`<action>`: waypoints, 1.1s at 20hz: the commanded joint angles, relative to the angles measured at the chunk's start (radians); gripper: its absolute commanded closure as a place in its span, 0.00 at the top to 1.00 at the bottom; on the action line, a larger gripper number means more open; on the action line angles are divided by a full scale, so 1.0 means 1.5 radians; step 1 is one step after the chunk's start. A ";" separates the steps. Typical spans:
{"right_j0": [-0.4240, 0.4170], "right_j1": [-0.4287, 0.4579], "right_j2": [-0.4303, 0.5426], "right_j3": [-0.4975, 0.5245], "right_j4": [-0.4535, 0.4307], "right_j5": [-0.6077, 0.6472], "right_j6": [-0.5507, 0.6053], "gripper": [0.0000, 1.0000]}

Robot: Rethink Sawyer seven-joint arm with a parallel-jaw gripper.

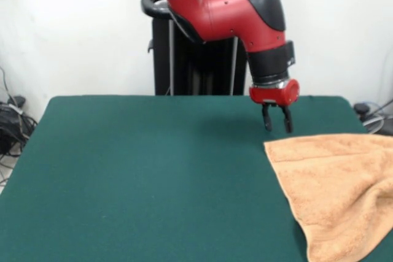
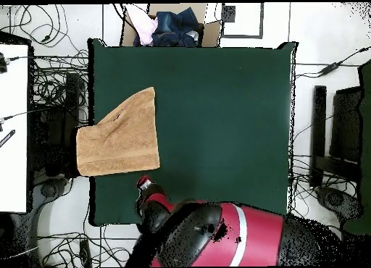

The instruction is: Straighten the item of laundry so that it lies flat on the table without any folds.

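The tan towel [image 1: 331, 188] lies at the right side of the dark green table [image 1: 153, 176] and runs out past the picture's right edge. It has a raised fold near its right part. In the overhead view the towel [image 2: 119, 135] lies at the table's [image 2: 217, 120] left edge and hangs slightly over it, with one slanted edge and a crease. My gripper [image 1: 277, 124] hangs just above the table beside the towel's far left corner, its fingers apart and empty. In the overhead view the gripper [image 2: 143, 184] is just below the towel's lower right corner.
The black pedestal [image 1: 184, 53] stands behind the table. A cardboard box with clothes [image 2: 170, 26] sits beyond the table's top edge. Cables [image 2: 51, 69] lie on the floor at the left, next to a white desk [image 2: 13, 135].
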 commanded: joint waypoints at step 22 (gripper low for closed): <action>0.002 0.058 -0.022 -0.160 0.044 -0.015 0.074 1.00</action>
